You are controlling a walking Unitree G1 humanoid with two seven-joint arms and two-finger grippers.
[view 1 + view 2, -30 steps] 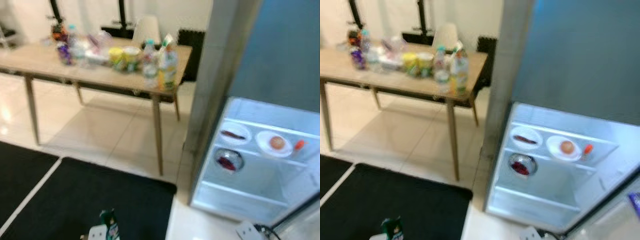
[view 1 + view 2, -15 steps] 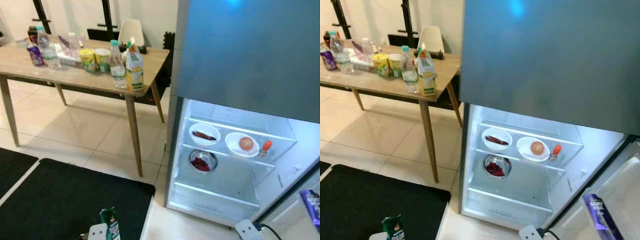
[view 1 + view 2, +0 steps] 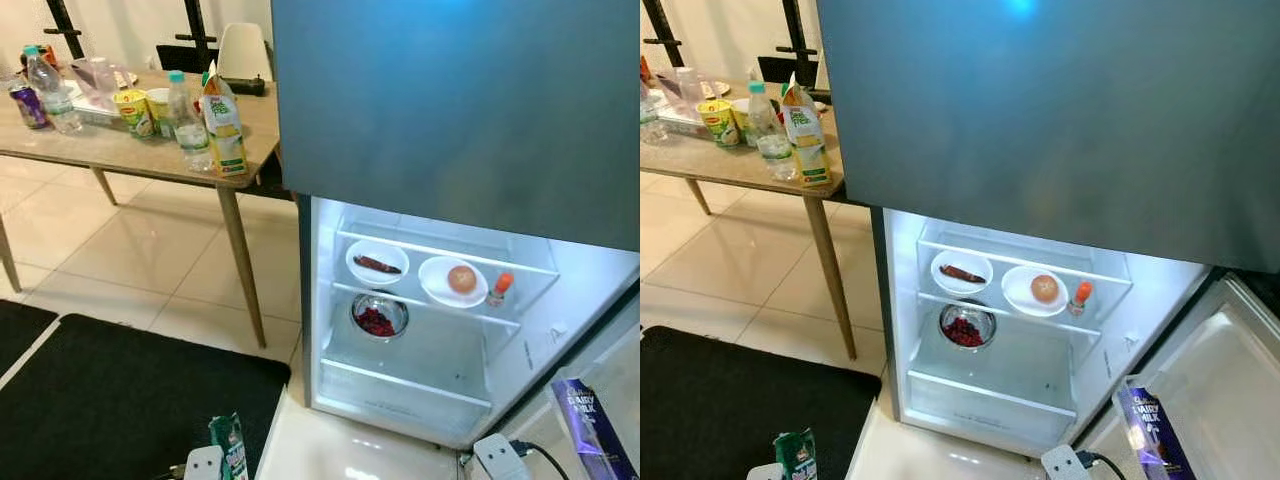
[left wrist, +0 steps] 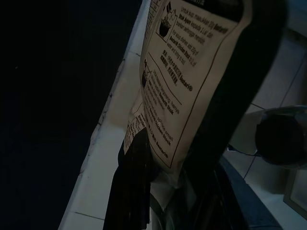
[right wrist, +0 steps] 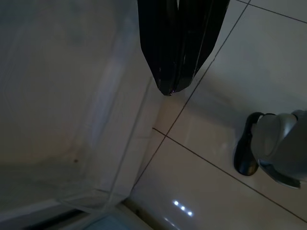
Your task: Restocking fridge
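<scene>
The fridge (image 3: pixel 455 110) stands before me with its lower compartment lit and open. On its upper shelf (image 3: pixel 420 300) are a white plate with a dark strip (image 3: pixel 377 262), a plate with an orange round thing (image 3: pixel 453 281) and a small orange-capped bottle (image 3: pixel 499 288). Below sits a metal bowl of red food (image 3: pixel 378 318). My left gripper (image 4: pixel 177 191) is low at the frame's bottom edge, shut on a green and white printed packet (image 3: pixel 231 445), whose back panel of text (image 4: pixel 187 81) is plain in the left wrist view. My right gripper (image 5: pixel 172 88) hangs over the floor tiles, fingers pressed together with nothing between them.
The fridge door stands open at the right, with a purple chocolate pack (image 3: pixel 590 430) in its rack. A wooden table (image 3: pixel 100 152) at the left holds a juice carton (image 3: pixel 224 125), water bottles (image 3: pixel 189 122) and cups. A black mat (image 3: pixel 110 400) lies on the floor.
The camera has swung right, so the fridge has shifted toward the middle and the table toward the left. The door rack with the purple pack has come into view. The packet stays held.
</scene>
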